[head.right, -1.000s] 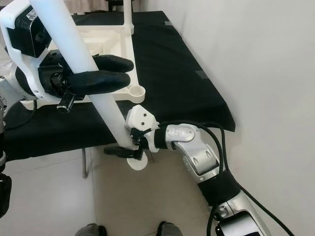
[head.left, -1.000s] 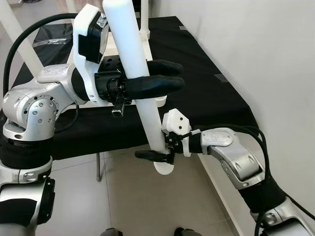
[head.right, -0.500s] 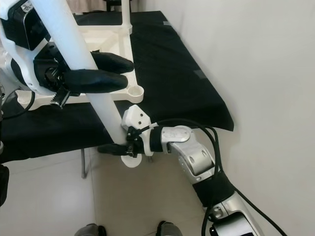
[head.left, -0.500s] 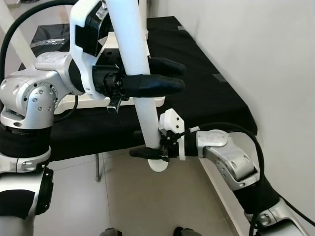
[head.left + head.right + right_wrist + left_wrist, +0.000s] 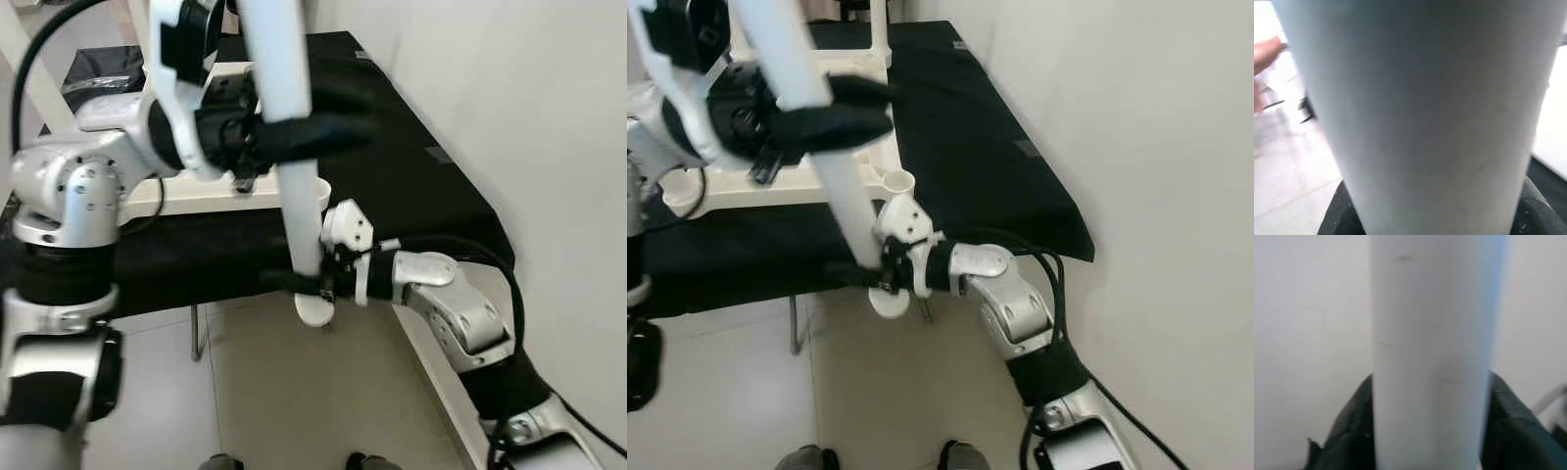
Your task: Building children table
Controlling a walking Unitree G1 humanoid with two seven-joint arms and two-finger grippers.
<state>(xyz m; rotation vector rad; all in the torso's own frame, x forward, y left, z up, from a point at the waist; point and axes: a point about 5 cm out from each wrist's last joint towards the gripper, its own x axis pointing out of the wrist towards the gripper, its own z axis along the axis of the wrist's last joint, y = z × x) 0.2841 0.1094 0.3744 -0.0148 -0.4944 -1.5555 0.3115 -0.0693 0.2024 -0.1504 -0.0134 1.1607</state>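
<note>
Black-draped table [image 5: 411, 186] behind; white leg [image 5: 294, 147] clamped in both jaws.

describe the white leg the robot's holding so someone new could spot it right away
Start at the black-covered table by the wall; a white frame lies on it. In front, both grippers clamp one long white table leg, left gripper high, right gripper low. Unlike the frame, it stands nearly upright in mid-air.

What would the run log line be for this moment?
left end effector: shut on white table leg, upper part | right end effector: shut on leg near foot | leg: off floor, beside black-covered table
</note>
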